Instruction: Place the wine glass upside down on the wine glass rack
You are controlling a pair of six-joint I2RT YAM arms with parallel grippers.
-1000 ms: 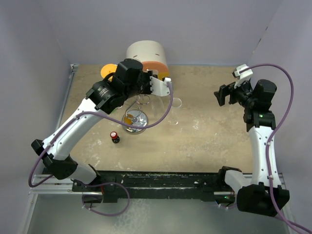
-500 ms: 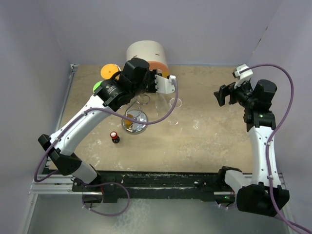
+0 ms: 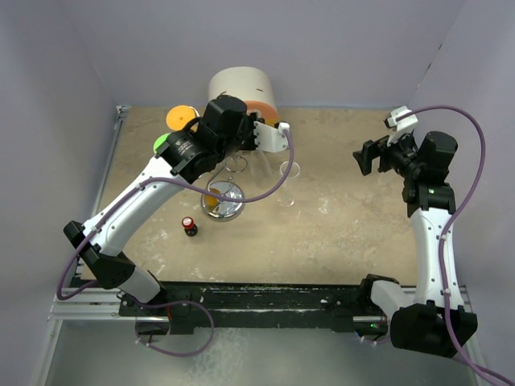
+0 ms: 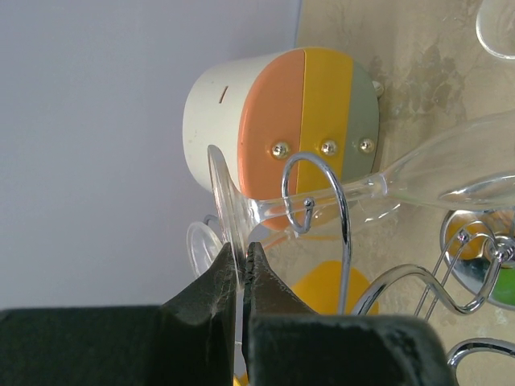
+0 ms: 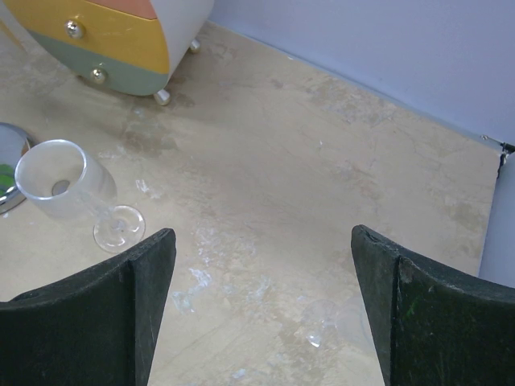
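Observation:
My left gripper [image 4: 241, 253] is shut on the flat foot of a clear wine glass [image 4: 364, 188]. The glass lies roughly sideways, its stem passing through a curled wire loop of the silver wine glass rack [image 4: 348, 233] and its bowl reaching to the right. From the top view the rack's round shiny base [image 3: 224, 199] stands left of centre, under the left wrist. My right gripper [image 5: 261, 233] hangs open and empty over bare table at the right [image 3: 370, 157], far from the rack.
A second wine glass [image 5: 60, 189] stands upright on the table, right of the rack [image 3: 288, 171]. A round white drum with orange, yellow and green drawers [image 4: 306, 112] stands at the back. A small red-capped bottle [image 3: 190, 225] sits in front of the rack.
The left arm shifted a little right and towards the back with the glass over the first half second, then held nearly still. The right arm has not moved.

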